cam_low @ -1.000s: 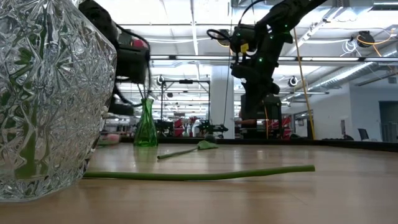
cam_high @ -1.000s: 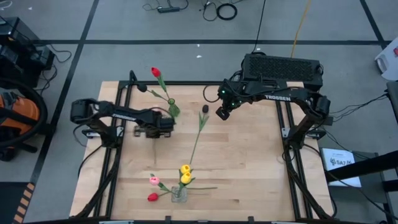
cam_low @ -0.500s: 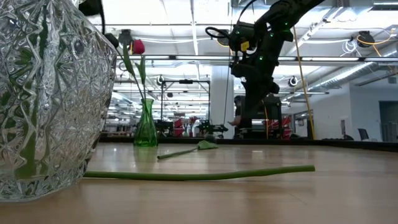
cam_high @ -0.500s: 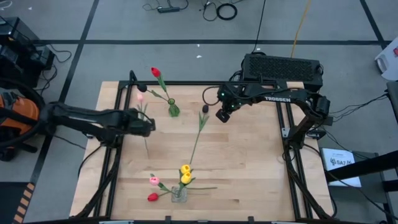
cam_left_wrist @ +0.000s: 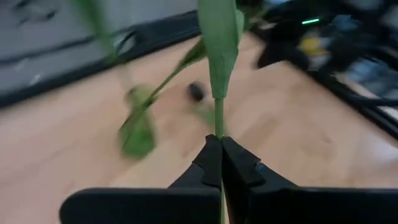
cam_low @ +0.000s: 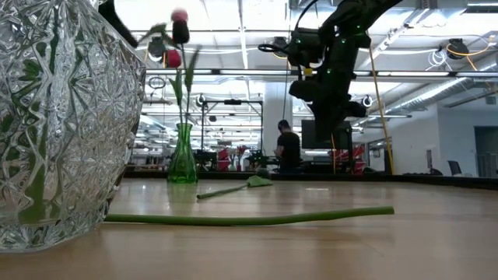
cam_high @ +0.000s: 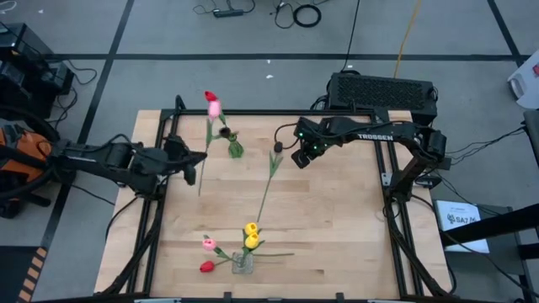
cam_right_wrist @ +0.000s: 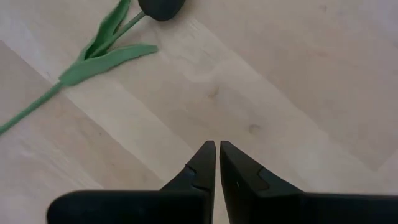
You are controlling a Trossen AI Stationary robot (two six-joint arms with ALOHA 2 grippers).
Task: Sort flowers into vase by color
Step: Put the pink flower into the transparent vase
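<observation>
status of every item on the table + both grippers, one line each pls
left gripper: shut on pink tulip stem
pink tulip: held upright beside the green vase
green vase: upright, holds red and dark tulips
dark tulip on table: lying flat, loose
right gripper: shut, empty, above the table
clear vase: upright, holds yellow, pink tulips; red tulip lies behind it

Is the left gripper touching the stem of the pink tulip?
Touching. In the left wrist view the left gripper is shut on the green stem of the pink tulip, which rises between its fingertips.
</observation>
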